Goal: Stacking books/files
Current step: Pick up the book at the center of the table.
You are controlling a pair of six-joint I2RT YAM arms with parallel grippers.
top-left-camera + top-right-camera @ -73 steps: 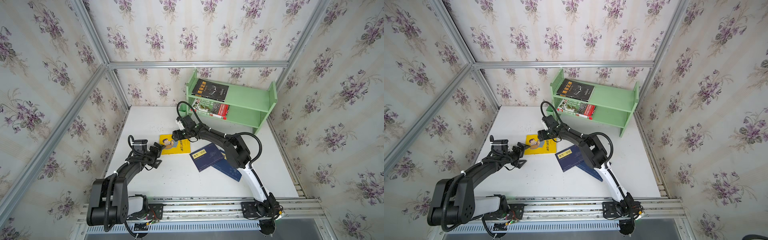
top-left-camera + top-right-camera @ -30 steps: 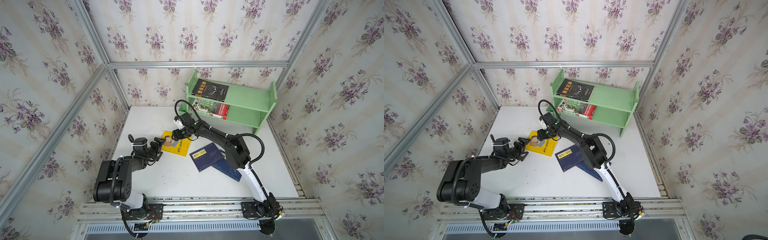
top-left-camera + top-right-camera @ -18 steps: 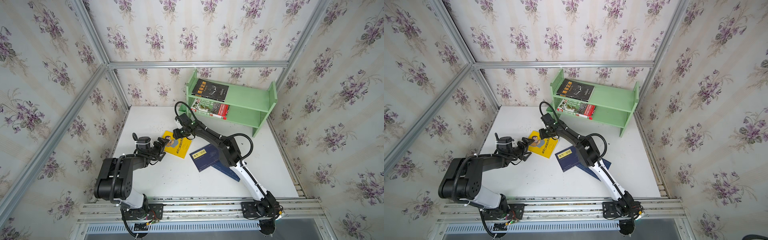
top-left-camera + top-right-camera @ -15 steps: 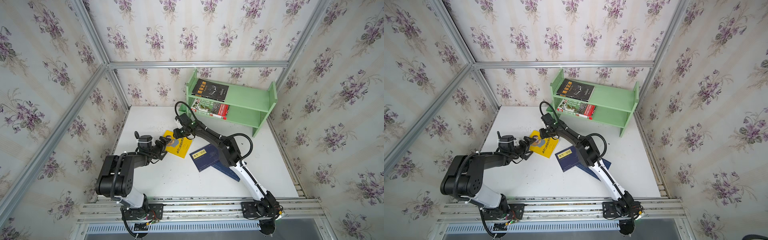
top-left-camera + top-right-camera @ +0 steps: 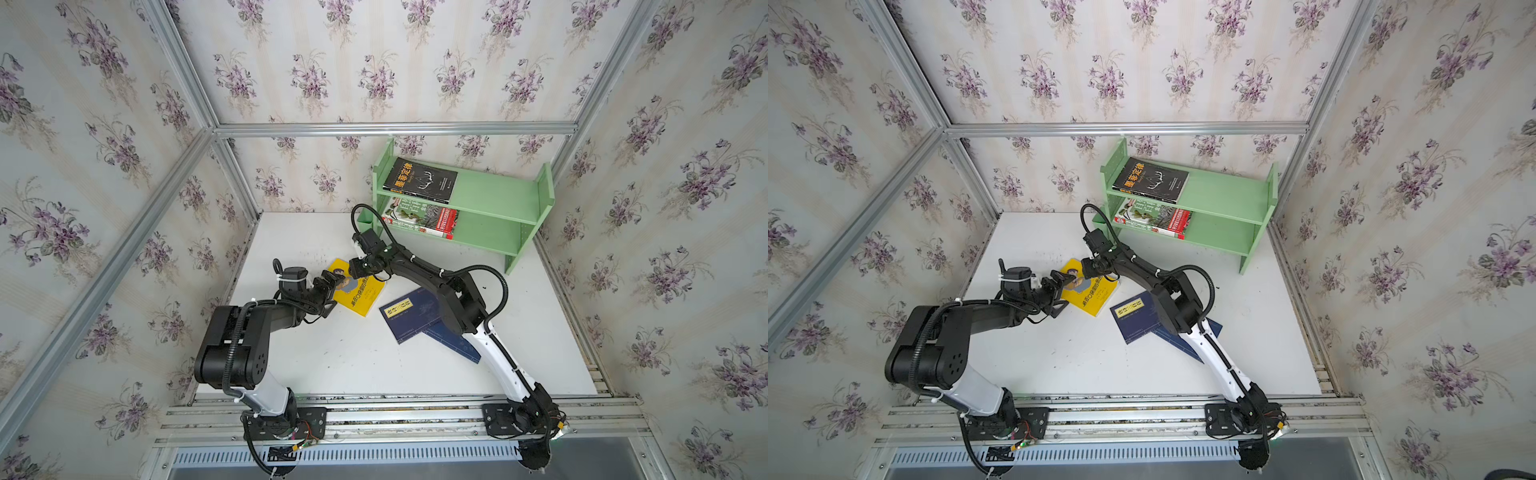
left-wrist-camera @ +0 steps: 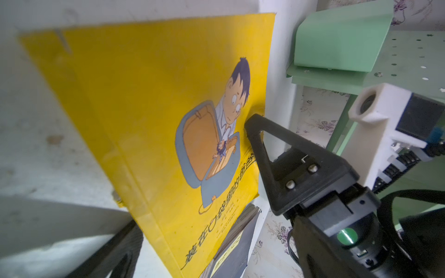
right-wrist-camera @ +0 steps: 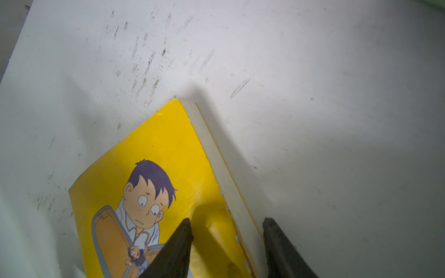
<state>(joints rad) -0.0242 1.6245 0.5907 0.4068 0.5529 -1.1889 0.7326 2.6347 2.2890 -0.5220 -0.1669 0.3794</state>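
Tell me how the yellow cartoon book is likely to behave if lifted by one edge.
The yellow cartoon book looks like a thin paperback, so it will probably be light and sag a little when the right gripper, straddling its page edge, lifts it. Its smooth cover might slip. Being flat, it should slide, not roll, on the table.

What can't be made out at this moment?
Grip: in the right wrist view the right end effector straddles the page edge of the yellow book, but the picture's bottom edge cuts off its fingers, so contact is unclear.
The lower navy book: mostly covered by the upper navy book and the right arm in both top views.
The black book: small print too small in both top views.
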